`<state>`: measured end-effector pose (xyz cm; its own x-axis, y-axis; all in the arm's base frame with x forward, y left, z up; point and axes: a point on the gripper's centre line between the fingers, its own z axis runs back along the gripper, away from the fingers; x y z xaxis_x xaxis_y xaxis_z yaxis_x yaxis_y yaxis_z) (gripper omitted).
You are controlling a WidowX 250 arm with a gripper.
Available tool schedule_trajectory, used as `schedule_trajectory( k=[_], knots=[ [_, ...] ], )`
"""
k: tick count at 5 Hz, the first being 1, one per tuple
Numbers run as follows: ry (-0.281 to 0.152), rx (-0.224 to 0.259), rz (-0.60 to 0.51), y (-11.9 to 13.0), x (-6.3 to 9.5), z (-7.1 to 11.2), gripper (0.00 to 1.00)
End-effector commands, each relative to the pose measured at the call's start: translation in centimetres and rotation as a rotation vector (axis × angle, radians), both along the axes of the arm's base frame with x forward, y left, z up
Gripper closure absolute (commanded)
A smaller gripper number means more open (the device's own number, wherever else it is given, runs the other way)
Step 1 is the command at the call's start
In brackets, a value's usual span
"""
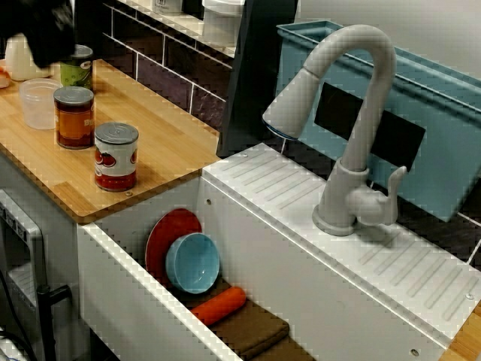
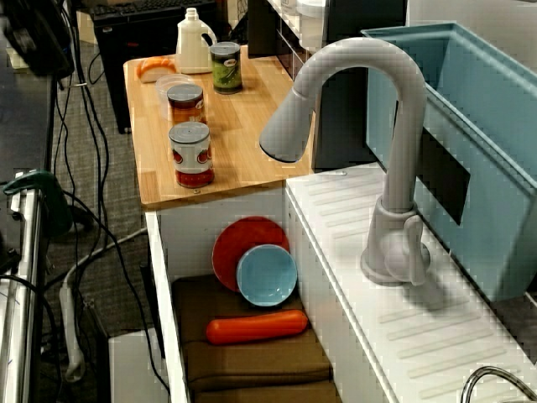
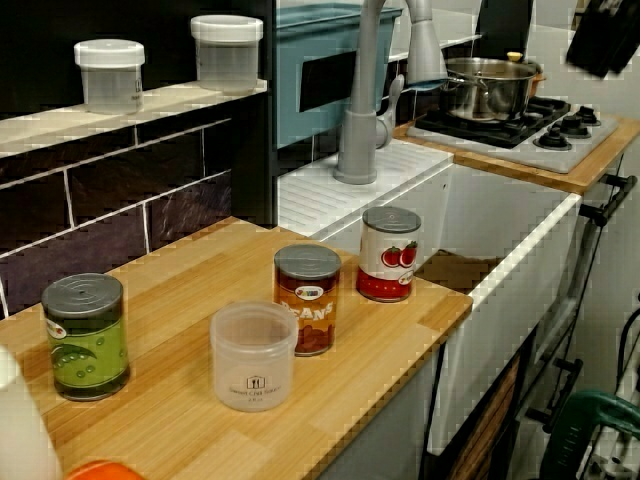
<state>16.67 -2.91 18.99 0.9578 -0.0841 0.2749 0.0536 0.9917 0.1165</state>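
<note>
Little of the robot shows. In the view from the side, the arm [image 1: 39,28] is a matte black, lumpy mass cut off by the upper left corner. Its outline is soft and rounded, and it is too blurred to make out seams or markings. The view from above shows it as the same dark bulk at the top left edge. In the low view, the gripper [image 3: 604,45] appears at the top right as flat, angular black slabs with straight edges, possibly two finger plates side by side.
</note>
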Motion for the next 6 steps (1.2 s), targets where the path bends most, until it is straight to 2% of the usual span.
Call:
schedule_trajectory(
  k=[1, 2, 3, 4, 5, 6],
  knots=[
    [-0.061, 0.047, 0.069, -2.5, 2.3, -5.2, 0.00],
    [-0.008, 0.039, 0.069, -2.7, 4.0, -7.5, 0.00],
    [0.036, 0.008, 0.044, -2.4, 5.1, -8.5, 0.00],
    [0.118, -0.118, -0.063, -1.7, 6.0, -8.4, 0.00],
    [0.164, -0.235, -0.108, -0.2, 7.1, -7.5, 0.00],
    [0.143, -0.310, -0.120, 0.6, 7.6, -7.0, 0.00]
  ],
)
